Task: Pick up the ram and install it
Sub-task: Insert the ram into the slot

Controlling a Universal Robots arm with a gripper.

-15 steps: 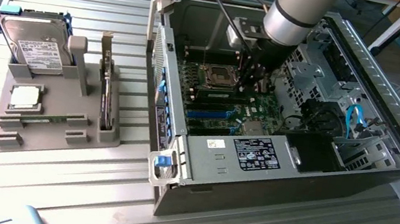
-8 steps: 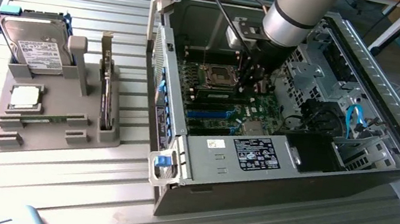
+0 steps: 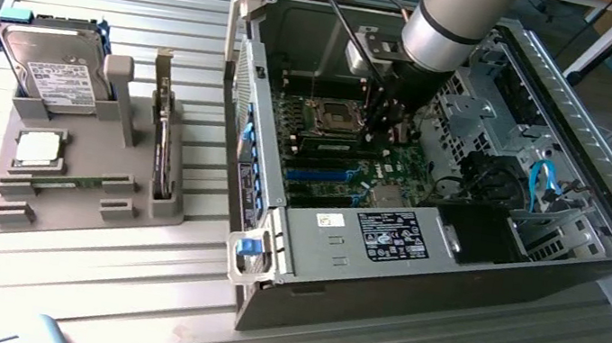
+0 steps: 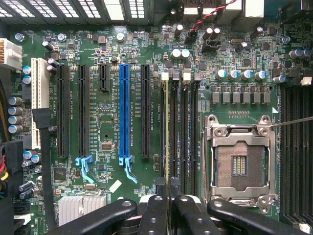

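The ram (image 4: 167, 127) appears edge-on in the wrist view as a thin pale-green strip. It runs along the row of black memory slots (image 4: 188, 132), between the expansion slots and the open CPU socket (image 4: 239, 161). My gripper (image 4: 168, 208) is shut on its near end, one black finger on each side. In the exterior view my gripper (image 3: 383, 128) reaches down into the open computer case (image 3: 440, 246), just above the motherboard (image 3: 339, 154) and beside the socket (image 3: 332, 119). I cannot tell whether the ram touches the slot or hangs just over it.
A blue expansion slot (image 4: 124, 112) and black ones lie beside the memory slots. On the exterior view's left, a grey holder (image 3: 46, 205) carries a hard drive (image 3: 54, 75) and a square silver CPU chip (image 3: 39, 148). Blue cables (image 3: 541, 184) and drive cages crowd the case.
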